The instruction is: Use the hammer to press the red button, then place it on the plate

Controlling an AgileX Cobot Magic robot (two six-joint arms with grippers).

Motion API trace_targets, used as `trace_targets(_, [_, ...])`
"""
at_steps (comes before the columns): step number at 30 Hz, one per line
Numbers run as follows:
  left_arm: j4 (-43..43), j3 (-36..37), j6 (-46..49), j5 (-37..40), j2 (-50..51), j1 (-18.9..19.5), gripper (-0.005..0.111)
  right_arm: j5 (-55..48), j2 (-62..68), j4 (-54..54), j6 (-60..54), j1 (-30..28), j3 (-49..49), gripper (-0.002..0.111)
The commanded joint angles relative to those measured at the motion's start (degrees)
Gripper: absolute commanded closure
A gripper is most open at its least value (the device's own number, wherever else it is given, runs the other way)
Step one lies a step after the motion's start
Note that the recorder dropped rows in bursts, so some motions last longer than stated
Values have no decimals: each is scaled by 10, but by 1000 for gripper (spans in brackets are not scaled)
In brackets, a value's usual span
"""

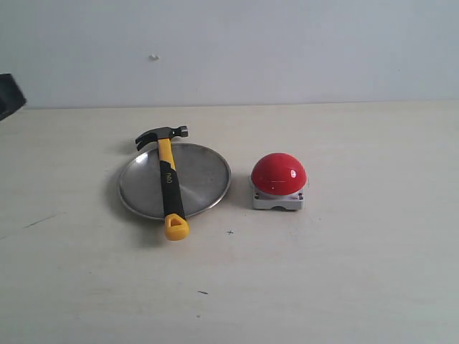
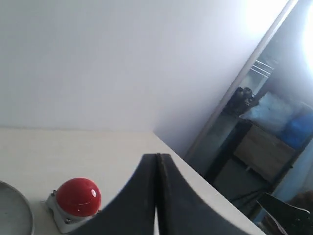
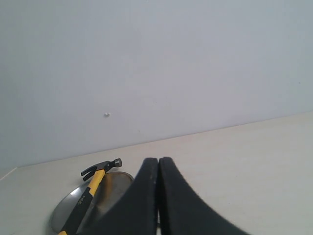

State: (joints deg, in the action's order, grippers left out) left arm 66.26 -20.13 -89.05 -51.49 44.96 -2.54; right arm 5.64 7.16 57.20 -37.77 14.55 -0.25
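The hammer [image 1: 169,183] lies across the silver plate [image 1: 204,179], its dark head past the far rim and its yellow handle end past the near rim. The red button [image 1: 278,173] stands on its grey-white base to the right of the plate, apart from it. My left gripper [image 2: 157,155] is shut and holds nothing; its view shows the button [image 2: 77,197] and a sliver of the plate [image 2: 17,213]. Also shut and holding nothing is my right gripper [image 3: 158,159], with the hammer [image 3: 88,188] and plate [image 3: 113,191] beyond it. Neither gripper appears in the exterior view.
A pale wooden table [image 1: 344,272] runs back to a white wall. A dark object [image 1: 8,94] pokes in at the left edge of the exterior view. Beyond the table's edge in the left wrist view are shelves and boxes [image 2: 266,147].
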Motion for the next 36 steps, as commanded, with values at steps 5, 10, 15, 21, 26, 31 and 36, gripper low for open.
trace_targets(5, [-15,101,3,136,-190,-3,107,1,-2,-1,-1,1,2,108])
trace_targets(10, [-15,143,2,223,-230,-3,107,4,-2,-4,-1,1,2,108])
trace_targets(15, [-15,166,2,337,-230,-3,107,13,-2,-4,-1,1,2,108])
trace_targets(21, [-15,166,6,500,-230,-2,107,13,-2,-4,-1,1,2,108])
trace_targets(26, [-15,166,3,522,-230,-2,107,13,-2,-4,-1,1,2,108])
trace_targets(31, [-14,166,3,520,-230,-2,107,13,-2,-4,-1,1,2,108])
trace_targets(36, [-14,166,4,520,-230,-2,107,13,-2,-4,-1,1,2,108])
